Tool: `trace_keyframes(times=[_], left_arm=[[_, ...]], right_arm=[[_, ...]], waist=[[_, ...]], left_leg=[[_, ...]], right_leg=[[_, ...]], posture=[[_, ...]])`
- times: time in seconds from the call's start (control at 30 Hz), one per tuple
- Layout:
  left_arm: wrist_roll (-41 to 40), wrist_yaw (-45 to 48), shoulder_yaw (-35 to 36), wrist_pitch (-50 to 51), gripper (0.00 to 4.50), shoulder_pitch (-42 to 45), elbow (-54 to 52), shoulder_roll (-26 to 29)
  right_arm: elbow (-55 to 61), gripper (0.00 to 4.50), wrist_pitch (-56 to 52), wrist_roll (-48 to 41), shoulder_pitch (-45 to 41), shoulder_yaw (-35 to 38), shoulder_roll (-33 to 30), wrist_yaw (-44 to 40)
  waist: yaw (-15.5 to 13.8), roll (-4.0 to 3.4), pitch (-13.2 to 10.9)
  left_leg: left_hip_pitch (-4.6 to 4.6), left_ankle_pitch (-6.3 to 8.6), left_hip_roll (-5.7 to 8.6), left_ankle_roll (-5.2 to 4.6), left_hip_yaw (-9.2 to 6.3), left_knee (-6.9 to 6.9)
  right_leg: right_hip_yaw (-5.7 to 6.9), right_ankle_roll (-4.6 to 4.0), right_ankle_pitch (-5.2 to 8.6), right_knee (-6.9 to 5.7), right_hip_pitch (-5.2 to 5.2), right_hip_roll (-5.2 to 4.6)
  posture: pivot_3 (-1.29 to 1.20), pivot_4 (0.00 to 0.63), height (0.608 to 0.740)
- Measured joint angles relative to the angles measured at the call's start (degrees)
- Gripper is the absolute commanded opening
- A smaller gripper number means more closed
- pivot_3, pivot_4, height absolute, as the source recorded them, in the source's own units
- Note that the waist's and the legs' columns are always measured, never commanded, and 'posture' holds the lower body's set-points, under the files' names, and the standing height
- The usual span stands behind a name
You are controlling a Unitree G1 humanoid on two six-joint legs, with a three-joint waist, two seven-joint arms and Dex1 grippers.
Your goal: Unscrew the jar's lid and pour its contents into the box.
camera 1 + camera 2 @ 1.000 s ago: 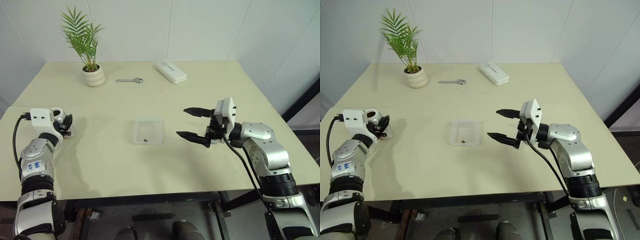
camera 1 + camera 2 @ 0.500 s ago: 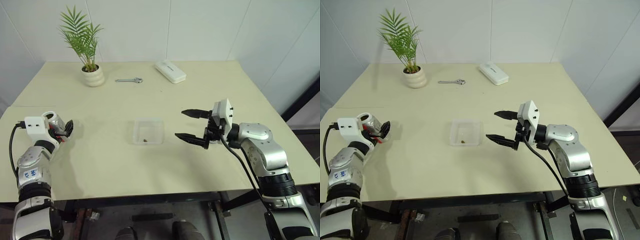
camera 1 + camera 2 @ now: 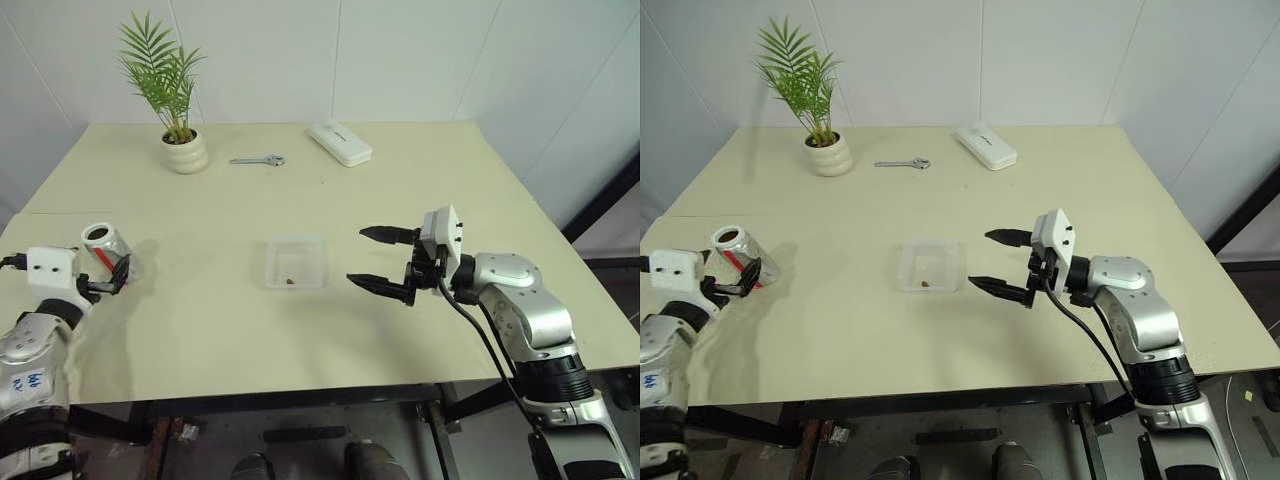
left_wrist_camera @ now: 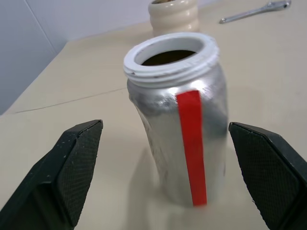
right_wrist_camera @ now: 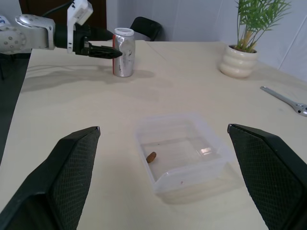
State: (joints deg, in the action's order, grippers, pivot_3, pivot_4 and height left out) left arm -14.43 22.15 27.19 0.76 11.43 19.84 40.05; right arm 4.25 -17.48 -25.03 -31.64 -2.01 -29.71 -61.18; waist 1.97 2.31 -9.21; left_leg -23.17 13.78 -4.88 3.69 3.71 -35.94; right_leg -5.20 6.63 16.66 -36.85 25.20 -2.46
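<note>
**Open jar stands alone on the table**

A big pale yellow table sits in front of white walls.

The left gripper is at the table's left edge. Its two black fingers are spread wide and hold nothing. The jar stands upright on the table just past the fingertips, not touching them. It has a red stripe down its side and its mouth is open, with no lid on it.

The right gripper hangs over the table on the right side. It points toward the middle, and its fingers are spread wide too, with nothing between them.

The box sits flat in the middle of the table, just beside the right gripper's tips. A little brown bit lies on its floor.

Far back are a plant in a white ribbed pot, a small wrench, and a white case.
</note>
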Motion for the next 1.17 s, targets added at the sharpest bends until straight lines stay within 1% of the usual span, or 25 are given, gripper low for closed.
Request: trace_keyframes(times=[0.03,0.13,0.2,0.23,0.27,0.33,0.47,0.6,0.67,0.7,0.73,0.77,0.9,1.07,1.17], left_arm=[[-0.1,0.7,0.2,0.6,4.49,-2.6,-2.4,0.3],[-0.2,3.8,1.8,2.1,4.49,-10.9,-7.6,2.1],[-0.2,5.9,2.4,2.2,4.49,-13.4,-9.2,3.9],[-0.2,7.4,2.8,2.2,4.49,-14.5,-10.7,5.2],[-0.2,9.0,3.1,2.0,4.49,-15.1,-11.9,6.4],[-0.7,13.6,3.2,1.3,4.49,-16.5,-15.9,9.4],[-4.4,19.3,2.5,2.8,4.49,-14.9,-22.4,10.3],[-8.1,26.6,-3.5,2.3,4.49,-10.3,-28.2,10.3],[-9.0,29.2,-6.1,2.9,4.49,-7.3,-29.2,10.5],[-9.3,30.0,-6.5,3.3,4.49,-6.5,-29.3,10.6],[-10.1,31.1,-7.0,4.2,4.49,-5.1,-29.3,10.9],[-10.7,32.0,-7.1,4.7,4.49,-4.1,-29.2,11.2],[-11.1,33.8,-7.1,5.8,4.49,-2.7,-29.2,12.0],[-11.3,33.5,-5.5,6.7,4.49,-3.4,-28.2,11.8],[-10.8,33.5,-5.5,6.5,4.49,-4.3,-28.0,11.7]], right_arm=[[0.5,4.50,-0.4,-0.2,0.2,0.0,-0.2,-0.1],[1.6,4.50,-1.6,-0.6,1.1,0.3,-2.8,-0.7],[1.6,4.50,-1.7,-0.9,1.0,0.4,-3.3,-1.1],[1.5,4.50,-1.9,-1.1,0.9,0.5,-3.4,-1.3],[1.5,4.50,-2.2,-1.3,0.7,0.5,-3.5,-1.6],[1.3,4.50,-2.6,-1.8,0.1,0.5,-4.0,-2.4],[1.2,4.50,-2.8,-2.5,-0.8,0.5,-4.6,-3.8],[-0.2,4.50,-2.9,-2.7,-1.0,0.5,-6.3,-4.6],[-0.6,4.50,-3.2,-2.7,-1.0,0.6,-7.9,-5.4],[-0.7,4.50,-3.2,-2.7,-1.0,0.8,-8.4,-5.6],[-0.8,4.50,-3.2,-2.6,-0.8,1.1,-9.3,-5.8],[-0.9,4.50,-3.2,-2.6,-0.7,1.5,-9.9,-5.9],[-1.0,4.50,-3.1,-2.6,-0.2,2.7,-11.1,-5.8],[-1.7,4.50,-2.8,-1.6,1.5,5.4,-15.2,-5.5],[-1.4,4.50,-2.8,-2.0,2.8,7.2,-15.3,-5.6]], waist=[[0.1,0.01,0.0],[0.5,0.01,0.0],[0.6,0.06,0.0],[0.7,0.09,-0.1],[0.7,0.08,-0.1],[0.8,0.02,-0.1],[1.1,-0.04,-0.2],[1.1,-0.07,-0.2],[1.1,-0.14,-0.2],[1.3,-0.15,-0.3],[1.4,-0.18,-0.3],[1.5,-0.19,-0.3],[1.7,-0.30,-0.4],[1.3,-0.31,-0.6],[1.4,-0.30,-0.6]], left_leg=[[-0.01,0.03,-0.03,0.02,0.01,0.00],[-0.01,0.17,-0.07,-0.01,0.11,0.00],[-0.01,0.17,-0.09,0.00,0.11,0.00],[-0.01,0.18,-0.10,0.01,0.11,0.01],[-0.01,0.18,-0.10,0.00,0.12,0.00],[-0.01,0.18,-0.10,-0.01,0.17,0.01],[-0.01,0.25,-0.09,-0.11,0.26,0.02],[-0.02,0.33,-0.09,-0.13,0.26,0.04],[-0.02,0.36,-0.09,-0.14,0.26,0.03],[-0.02,0.37,-0.10,-0.15,0.27,0.03],[-0.02,0.39,-0.10,-0.16,0.28,0.03],[-0.02,0.40,-0.12,-0.17,0.28,0.04],[-0.01,0.44,-0.15,-0.20,0.28,0.05],[-0.06,0.49,-0.14,-0.22,0.32,-0.04],[-0.03,0.49,-0.14,-0.22,0.32,-0.03]], right_leg=[[0.00,-0.02,0.01,0.03,0.03,0.00],[0.02,-0.43,0.23,0.09,0.06,-0.05],[0.04,-0.49,0.27,0.09,0.08,-0.04],[0.05,-0.89,0.46,0.12,0.09,-0.04],[0.05,-1.08,0.57,0.13,0.08,-0.08],[0.05,-1.13,0.55,0.34,0.01,-0.12],[0.03,-1.16,0.53,0.43,-0.02,-0.14],[0.02,-1.12,0.51,0.43,-0.01,-0.11],[0.02,-1.03,0.48,0.43,-0.01,-0.08],[-0.02,-0.79,0.37,0.43,0.02,-0.05],[-0.02,-0.28,0.12,0.43,0.03,-0.02],[-0.03,-0.15,0.07,0.43,0.04,0.01],[-0.05,-0.09,0.11,0.42,0.05,0.04],[-0.10,-0.12,0.17,0.44,0.05,0.02],[-0.10,-0.16,0.19,0.43,0.05,0.03]], posture=[[0.00,0.150,0.740],[0.00,0.150,0.740],[0.00,0.150,0.740],[0.00,0.150,0.740],[0.00,0.150,0.740],[0.00,0.150,0.740],[0.00,0.150,0.740],[0.00,0.150,0.740],[0.00,0.150,0.740],[0.00,0.150,0.740],[0.00,0.150,0.740],[0.00,0.150,0.740],[0.00,0.150,0.740],[0.00,0.150,0.740],[0.00,0.150,0.740]])
